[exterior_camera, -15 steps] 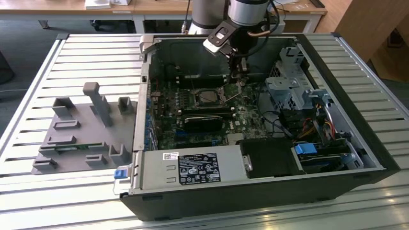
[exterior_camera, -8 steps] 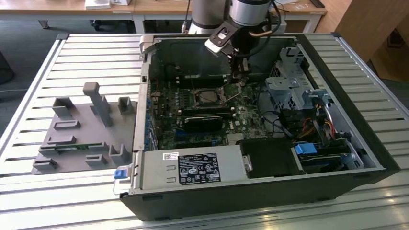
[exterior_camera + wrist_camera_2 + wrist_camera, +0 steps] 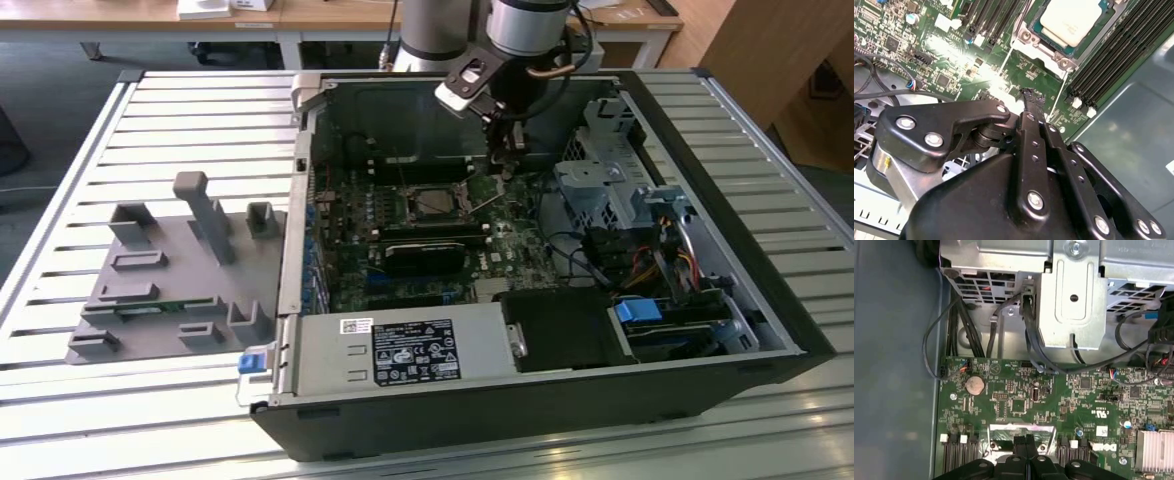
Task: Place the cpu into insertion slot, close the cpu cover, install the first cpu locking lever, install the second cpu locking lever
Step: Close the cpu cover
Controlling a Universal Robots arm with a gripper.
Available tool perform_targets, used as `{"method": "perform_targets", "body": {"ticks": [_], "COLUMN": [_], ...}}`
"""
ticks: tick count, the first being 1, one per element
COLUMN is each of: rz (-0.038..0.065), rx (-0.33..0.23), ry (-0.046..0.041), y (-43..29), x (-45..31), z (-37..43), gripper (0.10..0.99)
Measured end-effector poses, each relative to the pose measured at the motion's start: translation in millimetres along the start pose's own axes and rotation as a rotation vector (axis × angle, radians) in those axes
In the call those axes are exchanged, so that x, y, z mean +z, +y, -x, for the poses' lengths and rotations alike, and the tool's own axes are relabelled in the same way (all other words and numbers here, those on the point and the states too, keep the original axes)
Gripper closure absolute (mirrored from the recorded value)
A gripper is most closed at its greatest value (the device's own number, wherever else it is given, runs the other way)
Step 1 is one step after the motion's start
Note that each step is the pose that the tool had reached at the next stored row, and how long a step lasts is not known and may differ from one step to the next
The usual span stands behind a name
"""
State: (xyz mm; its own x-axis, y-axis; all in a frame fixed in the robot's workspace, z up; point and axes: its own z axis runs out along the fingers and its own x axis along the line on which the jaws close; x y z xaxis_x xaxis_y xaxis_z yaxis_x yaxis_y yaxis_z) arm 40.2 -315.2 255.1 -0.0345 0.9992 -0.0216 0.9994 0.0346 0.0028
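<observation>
Computer case (image 3: 534, 420) holds motherboard (image 3: 1014, 390) with the cpu (image 3: 1071, 20) seated in the insertion slot (image 3: 406, 204); gripper (image 3: 1033, 97), fingers (image 3: 1020, 442) pressed together and empty, hangs just beside it, cables (image 3: 934, 340) nearby.

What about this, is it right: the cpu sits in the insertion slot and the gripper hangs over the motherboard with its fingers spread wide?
Not quite. The fingers of the gripper are pressed together, not spread wide; both wrist views show it. The rest holds: the cpu sits in the insertion slot and the gripper hangs over the motherboard.
</observation>
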Motion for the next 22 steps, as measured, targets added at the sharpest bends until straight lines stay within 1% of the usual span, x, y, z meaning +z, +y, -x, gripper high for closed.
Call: {"method": "perform_targets", "body": {"ticks": [5, 14, 19, 22], "rz": [-0.001, -0.005, -0.006, -0.006], "rx": [0.003, 0.003, -0.005, -0.007], "ry": [-0.001, -0.003, -0.0031, -0.0034], "y": [4.6, 17.2, 19.9, 23.1], "x": [1.1, 2.9, 3.8, 4.5], "z": [-0.4, -1.9, -2.0, -2.3], "gripper": [0.98, 0.98, 0.98, 0.98]}}
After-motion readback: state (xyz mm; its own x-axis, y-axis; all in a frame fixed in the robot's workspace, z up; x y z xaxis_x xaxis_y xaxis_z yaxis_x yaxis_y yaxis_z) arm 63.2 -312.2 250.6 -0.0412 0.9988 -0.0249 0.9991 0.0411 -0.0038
